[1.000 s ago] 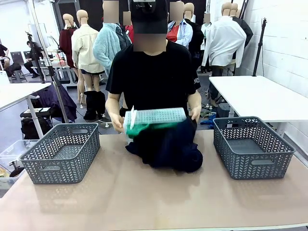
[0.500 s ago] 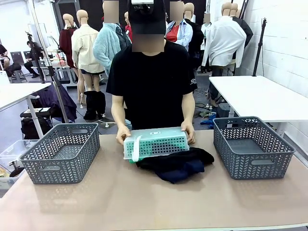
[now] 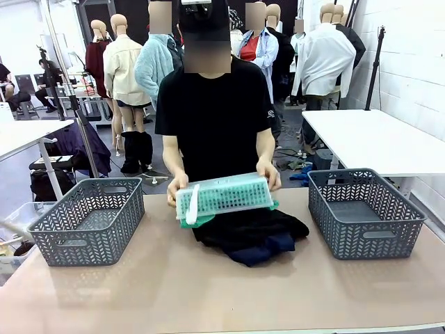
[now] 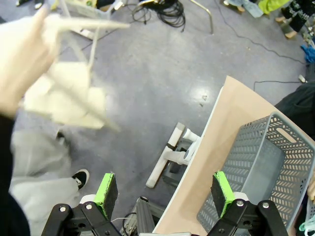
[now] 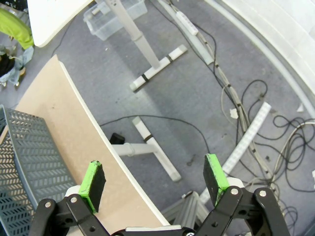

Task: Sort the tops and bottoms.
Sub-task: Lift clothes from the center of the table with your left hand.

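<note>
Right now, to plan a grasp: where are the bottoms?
Front view, mid-table between the grey baskets: the bottoms peek from under the pale basket in the person's hands, atop the dark clothes.

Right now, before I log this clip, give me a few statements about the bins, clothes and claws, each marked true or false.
1. The person holds a pale perforated bin above a dark clothes pile. True.
2. The left grey basket and the right grey basket hold no clothes. True.
3. The bottoms lie in the right grey basket. False: the teal fabric is at the held bin, above the pile.
4. The left claw is shut on a garment. False: it is open and holds nothing, with floor and the table edge beyond it.
5. The right claw is open. True.
</note>
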`<state>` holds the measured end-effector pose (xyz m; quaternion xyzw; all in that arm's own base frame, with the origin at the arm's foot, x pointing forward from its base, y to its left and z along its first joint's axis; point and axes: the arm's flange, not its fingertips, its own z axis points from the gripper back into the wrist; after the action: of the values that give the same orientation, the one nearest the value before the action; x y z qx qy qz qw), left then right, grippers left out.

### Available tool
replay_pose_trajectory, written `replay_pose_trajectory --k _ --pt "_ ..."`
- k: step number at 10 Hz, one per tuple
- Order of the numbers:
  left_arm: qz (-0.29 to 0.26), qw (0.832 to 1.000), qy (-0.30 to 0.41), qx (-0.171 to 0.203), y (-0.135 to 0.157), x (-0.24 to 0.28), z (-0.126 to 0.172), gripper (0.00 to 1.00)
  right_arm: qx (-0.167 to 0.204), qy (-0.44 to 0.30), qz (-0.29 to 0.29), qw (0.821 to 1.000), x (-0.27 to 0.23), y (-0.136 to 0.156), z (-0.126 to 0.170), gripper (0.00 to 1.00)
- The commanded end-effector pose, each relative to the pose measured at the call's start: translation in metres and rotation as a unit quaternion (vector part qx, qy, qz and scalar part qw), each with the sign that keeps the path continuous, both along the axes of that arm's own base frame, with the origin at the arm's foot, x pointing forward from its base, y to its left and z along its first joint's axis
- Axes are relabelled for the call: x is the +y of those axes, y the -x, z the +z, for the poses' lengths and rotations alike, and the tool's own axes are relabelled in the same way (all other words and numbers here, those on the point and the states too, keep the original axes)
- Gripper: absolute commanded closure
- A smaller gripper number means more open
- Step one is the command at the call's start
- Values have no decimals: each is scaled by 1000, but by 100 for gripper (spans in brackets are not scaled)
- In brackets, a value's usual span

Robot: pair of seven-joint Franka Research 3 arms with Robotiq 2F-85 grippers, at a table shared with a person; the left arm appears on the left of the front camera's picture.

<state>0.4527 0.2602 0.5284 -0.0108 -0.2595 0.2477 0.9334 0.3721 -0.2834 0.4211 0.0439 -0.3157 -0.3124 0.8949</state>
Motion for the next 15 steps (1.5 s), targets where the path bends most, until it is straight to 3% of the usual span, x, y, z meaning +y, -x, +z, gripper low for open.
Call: replay_pose_trajectory --k 1,15 --pt "-2 1000 -6 -1 4 0 0 0 0 10 4 1000 3 4 1 0" --pt "-2 1000 -6 -1 4 0 0 0 0 10 4 1000 3 4 1 0"
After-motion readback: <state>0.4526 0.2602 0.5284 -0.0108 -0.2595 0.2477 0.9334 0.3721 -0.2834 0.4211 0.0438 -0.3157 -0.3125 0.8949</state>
